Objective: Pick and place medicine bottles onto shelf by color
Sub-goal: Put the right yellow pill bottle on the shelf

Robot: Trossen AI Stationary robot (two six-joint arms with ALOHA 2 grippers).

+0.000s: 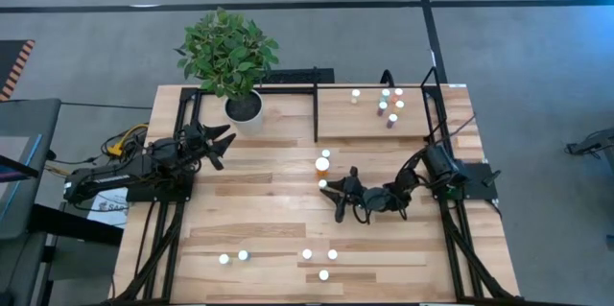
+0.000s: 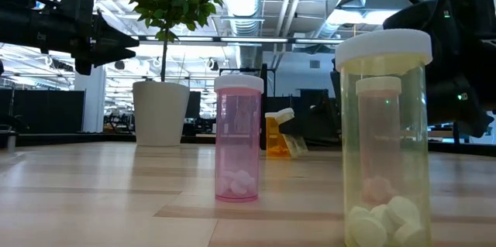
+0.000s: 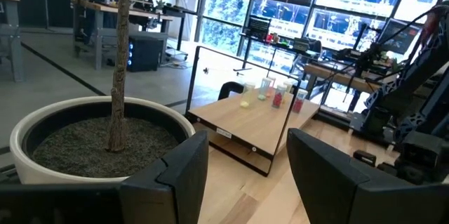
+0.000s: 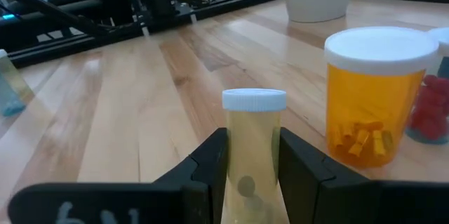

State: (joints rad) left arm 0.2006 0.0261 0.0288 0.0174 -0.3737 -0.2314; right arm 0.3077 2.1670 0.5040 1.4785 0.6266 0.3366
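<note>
Right gripper (image 4: pixel 252 161) clamped on yellowish bottle (image 4: pixel 253 155), pill inside. Beside it large orange bottle (image 4: pixel 375 94) with orange pills. Left gripper (image 3: pixel 245 175) apart, near plant pot (image 3: pixel 98 136) holding soil.

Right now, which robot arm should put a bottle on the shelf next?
Probably the right. Its gripper is shut on a yellowish bottle mid-table, below the shelf. The left gripper holds nothing and waits by the plant pot.

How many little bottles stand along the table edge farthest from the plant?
5. Two bottles sit left of centre; three sit right of centre, one nearest the edge. None looks hidden from above.
</note>
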